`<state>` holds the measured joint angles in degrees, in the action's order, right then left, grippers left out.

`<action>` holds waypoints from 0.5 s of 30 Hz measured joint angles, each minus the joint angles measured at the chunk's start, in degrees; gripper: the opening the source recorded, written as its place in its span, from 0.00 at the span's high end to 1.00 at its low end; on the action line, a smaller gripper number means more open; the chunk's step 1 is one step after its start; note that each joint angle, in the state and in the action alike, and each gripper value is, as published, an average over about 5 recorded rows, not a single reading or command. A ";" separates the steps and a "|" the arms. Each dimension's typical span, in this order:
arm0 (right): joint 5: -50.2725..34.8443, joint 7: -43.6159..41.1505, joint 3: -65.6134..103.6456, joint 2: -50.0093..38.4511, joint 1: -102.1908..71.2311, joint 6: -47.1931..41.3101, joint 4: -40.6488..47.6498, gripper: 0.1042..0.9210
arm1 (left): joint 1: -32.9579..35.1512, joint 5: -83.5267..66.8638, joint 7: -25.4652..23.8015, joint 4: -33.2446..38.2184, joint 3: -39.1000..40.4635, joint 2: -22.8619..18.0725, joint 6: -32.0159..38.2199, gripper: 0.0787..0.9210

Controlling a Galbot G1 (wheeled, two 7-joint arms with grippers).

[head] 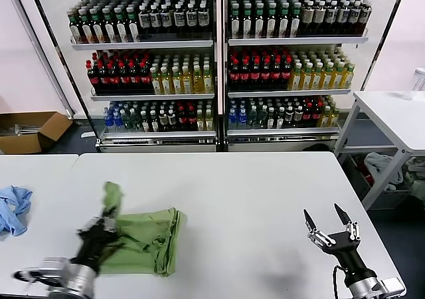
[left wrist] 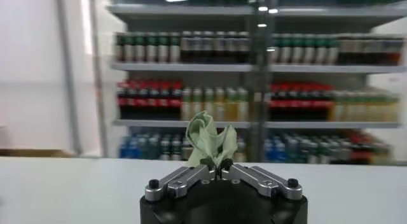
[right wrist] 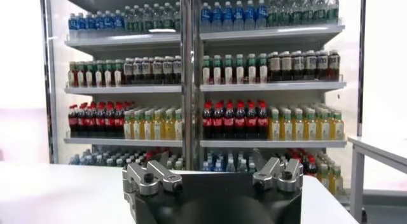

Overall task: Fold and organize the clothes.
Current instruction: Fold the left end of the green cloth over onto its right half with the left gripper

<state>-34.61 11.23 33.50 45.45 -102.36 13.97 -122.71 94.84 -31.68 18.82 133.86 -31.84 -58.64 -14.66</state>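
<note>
Head view — left gripper (head: 105, 227) pinching polo shirt (head: 143, 239)

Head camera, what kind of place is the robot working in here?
Probably a shop or mock retail test area: glass-door drink coolers full of bottles stand behind the white table, where the left gripper holds a green shirt.

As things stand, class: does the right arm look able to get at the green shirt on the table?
Probably yes. The right gripper hovers open over bare table, with nothing between it and the green shirt. The left gripper is shut on the shirt's left side, leaving the right edge free. Reach itself is uncertain.
</note>
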 measured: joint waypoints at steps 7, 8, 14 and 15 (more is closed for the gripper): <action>0.44 0.00 -0.07 0.29 -0.32 0.03 -0.38 0.12 | -4.49 4.36 -1.16 -4.67 11.79 -1.04 1.30 0.98; 0.49 0.00 -0.11 0.32 -0.31 0.03 -0.43 0.12 | -5.06 4.91 -1.28 -5.31 13.04 -1.23 1.38 0.98; 0.65 0.01 -0.09 0.35 -0.55 0.27 -0.66 0.12 | -7.89 8.20 -2.24 -9.41 18.58 -1.91 2.22 0.89; 0.68 0.01 -0.09 0.35 -0.58 0.32 -0.65 0.12 | -8.15 8.80 -2.40 -10.05 19.19 -1.88 2.38 0.85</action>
<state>-33.92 11.24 33.40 45.80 -102.93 14.29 -123.36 86.69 -22.88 16.43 123.81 -12.65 -60.53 -12.27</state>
